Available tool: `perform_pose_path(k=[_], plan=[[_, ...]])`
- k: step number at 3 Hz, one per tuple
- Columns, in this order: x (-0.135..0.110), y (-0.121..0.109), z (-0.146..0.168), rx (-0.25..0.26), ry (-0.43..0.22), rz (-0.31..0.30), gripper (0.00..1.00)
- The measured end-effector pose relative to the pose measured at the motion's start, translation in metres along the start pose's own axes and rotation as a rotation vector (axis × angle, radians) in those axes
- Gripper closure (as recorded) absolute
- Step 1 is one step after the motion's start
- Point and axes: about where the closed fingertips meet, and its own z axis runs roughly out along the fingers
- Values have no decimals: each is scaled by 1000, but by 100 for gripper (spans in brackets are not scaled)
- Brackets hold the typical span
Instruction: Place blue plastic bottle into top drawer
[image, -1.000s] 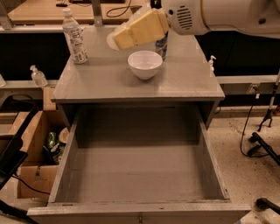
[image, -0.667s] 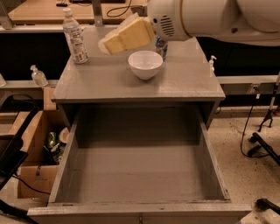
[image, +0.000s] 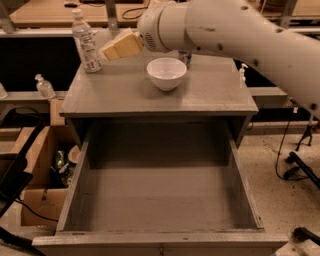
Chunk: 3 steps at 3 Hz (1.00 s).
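Observation:
The blue plastic bottle (image: 85, 42), clear with a white cap and a printed label, stands upright at the far left corner of the grey cabinet top (image: 125, 95). My gripper (image: 111, 49), with pale yellow fingers, reaches in from the right and sits just right of the bottle, close to it at label height. The white arm (image: 235, 30) crosses the top of the view. The top drawer (image: 160, 200) is pulled fully out toward me and holds nothing.
A white bowl (image: 166, 73) stands mid-top of the cabinet, with a blue-and-white can (image: 184, 58) partly hidden behind it. A small pump bottle (image: 44, 86) sits on a shelf at left. A cardboard box (image: 40, 175) and cables lie on the floor.
My gripper and arm have moved left across the cabinet top, from above the bowl to right beside the bottle. The bottle, bowl and drawer have not moved.

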Motion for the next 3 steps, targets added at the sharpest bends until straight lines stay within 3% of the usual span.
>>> perform_pose_path(k=[1,2,3], plan=[[11,6,76,-22,-18,21,0],[11,6,76,-22,-18,21,0],[19,2,112,-33,-41,65,0]])
